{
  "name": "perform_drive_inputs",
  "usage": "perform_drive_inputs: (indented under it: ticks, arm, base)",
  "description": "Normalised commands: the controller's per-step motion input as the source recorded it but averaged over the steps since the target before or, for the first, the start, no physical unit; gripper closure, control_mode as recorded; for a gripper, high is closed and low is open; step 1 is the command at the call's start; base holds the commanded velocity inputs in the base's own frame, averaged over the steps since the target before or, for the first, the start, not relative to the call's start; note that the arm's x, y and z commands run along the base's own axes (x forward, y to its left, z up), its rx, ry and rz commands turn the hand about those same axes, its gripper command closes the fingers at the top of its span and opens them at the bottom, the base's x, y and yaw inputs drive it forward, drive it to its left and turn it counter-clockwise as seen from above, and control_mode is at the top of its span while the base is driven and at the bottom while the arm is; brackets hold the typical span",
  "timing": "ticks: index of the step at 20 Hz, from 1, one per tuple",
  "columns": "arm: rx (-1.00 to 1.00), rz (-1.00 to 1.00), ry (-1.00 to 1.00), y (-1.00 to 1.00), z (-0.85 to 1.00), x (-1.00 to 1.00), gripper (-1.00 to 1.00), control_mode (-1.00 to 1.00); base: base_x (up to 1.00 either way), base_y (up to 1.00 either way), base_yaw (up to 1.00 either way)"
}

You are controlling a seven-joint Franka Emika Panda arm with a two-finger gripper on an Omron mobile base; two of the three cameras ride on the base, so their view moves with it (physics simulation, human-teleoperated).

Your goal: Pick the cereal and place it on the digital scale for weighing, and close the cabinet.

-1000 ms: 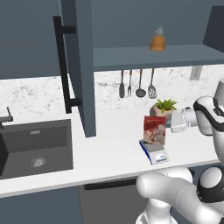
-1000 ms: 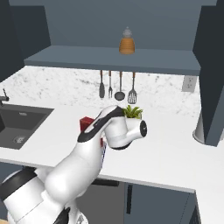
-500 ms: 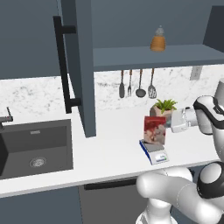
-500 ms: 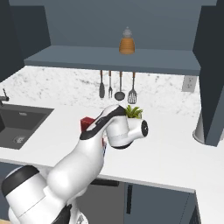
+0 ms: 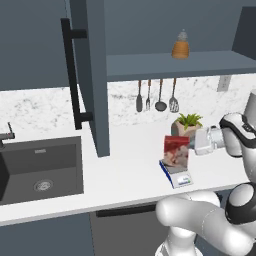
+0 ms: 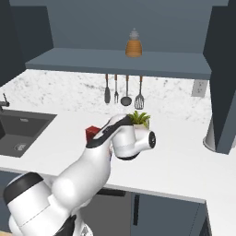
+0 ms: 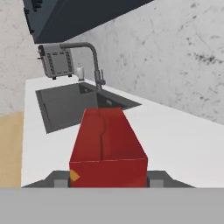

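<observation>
The gripper is clenched on the cereal, which stands upright on the digital scale, just in front of the potted plant.

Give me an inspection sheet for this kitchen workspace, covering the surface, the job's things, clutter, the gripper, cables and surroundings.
Surface: white countertop, bare around the scale.
Job's things: small upright red cereal box standing on the flat blue digital scale with grey top plate; dark slate-blue upper cabinet, door standing open, orange bottle with pale cap on its shelf.
Clutter: potted green plant behind the box.
Gripper: gripper shut on the cereal box, fingers at its two sides.
Cables: nothing seen.
Surroundings: black sink, grey faucet, silver toaster, utensils hanging on the marble backsplash, wall outlet.
</observation>
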Motion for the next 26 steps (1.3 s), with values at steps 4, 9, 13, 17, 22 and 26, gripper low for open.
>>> perform_drive_inputs:
  ticks: [4, 9, 13, 17, 22, 26]
  arm:
    - [0.00, 0.00, -0.07, 0.00, -0.21, 0.24, 1.00, -1.00]
    - [0.02, 0.00, -0.03, -0.04, -0.19, 0.26, 1.00, -1.00]
    - [0.00, 0.00, 0.00, -0.19, -0.13, 0.14, 1.00, -1.00]
    - [0.00, 0.00, 0.00, -0.20, 0.00, -0.01, 1.00, -1.00]
    - [0.00, 0.00, -0.06, -0.04, -0.02, -0.08, 1.00, -1.00]
    - [0.00, 0.01, -0.18, 0.18, -0.11, -0.72, -1.00, -1.00]
  base:
    - [0.00, 0.00, 0.00]
    - [0.00, 0.00, 0.00]
    - [0.00, 0.00, 0.00]
    - [0.00, 0.00, 0.00]
    - [0.00, 0.00, 0.00]
    - [0.00, 0.00, 0.00]
